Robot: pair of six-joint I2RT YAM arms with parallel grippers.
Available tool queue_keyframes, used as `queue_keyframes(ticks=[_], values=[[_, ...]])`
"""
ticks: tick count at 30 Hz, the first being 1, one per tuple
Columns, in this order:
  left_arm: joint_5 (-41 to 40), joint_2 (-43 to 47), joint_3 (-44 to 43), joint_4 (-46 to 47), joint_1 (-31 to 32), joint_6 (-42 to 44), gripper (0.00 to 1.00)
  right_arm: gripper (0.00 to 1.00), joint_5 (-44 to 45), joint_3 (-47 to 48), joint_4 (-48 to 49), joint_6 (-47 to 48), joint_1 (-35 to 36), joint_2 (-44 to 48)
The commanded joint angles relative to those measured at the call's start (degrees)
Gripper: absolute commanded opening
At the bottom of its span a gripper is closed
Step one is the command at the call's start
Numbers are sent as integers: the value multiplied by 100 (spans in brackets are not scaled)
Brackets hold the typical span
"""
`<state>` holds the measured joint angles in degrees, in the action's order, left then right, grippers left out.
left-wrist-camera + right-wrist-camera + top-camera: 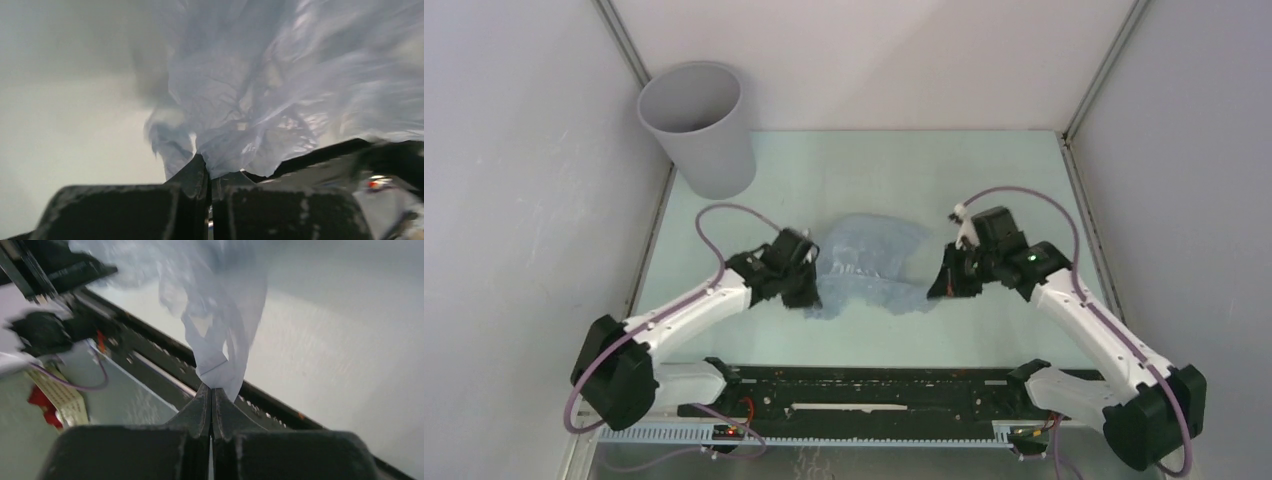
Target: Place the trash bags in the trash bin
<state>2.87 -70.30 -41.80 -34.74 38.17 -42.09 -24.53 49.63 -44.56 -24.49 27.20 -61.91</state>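
Note:
The pale blue-grey trash bag (869, 265) hangs crumpled between my two grippers over the middle of the table. My left gripper (809, 285) is shut on its left edge; in the left wrist view the bag (270, 95) bunches out of the closed gripper (210, 170). My right gripper (939, 285) is shut on its right edge; in the right wrist view a strip of the bag (220, 340) rises from the closed gripper (212, 390). The grey trash bin (699, 128) stands upright at the far left corner, apart from both grippers.
White enclosure walls stand on the left, back and right. A black rail with cabling (874, 395) runs along the near edge between the arm bases and also shows in the right wrist view (150, 350).

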Motion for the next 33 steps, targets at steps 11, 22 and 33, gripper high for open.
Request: queue_keyframes(ticks=[11,22,33], values=[[-805,-1604,-9076,-1482,-194,1228,0,3,132,7072,-585,525,-720,-872],[-332,360,-1493,88,-144,-438,0,0,403,531,-120,297,-647,1168],[49,-209,-2828,-290,-50,-295,0,0,210,636,-680,634,-1425,1194]])
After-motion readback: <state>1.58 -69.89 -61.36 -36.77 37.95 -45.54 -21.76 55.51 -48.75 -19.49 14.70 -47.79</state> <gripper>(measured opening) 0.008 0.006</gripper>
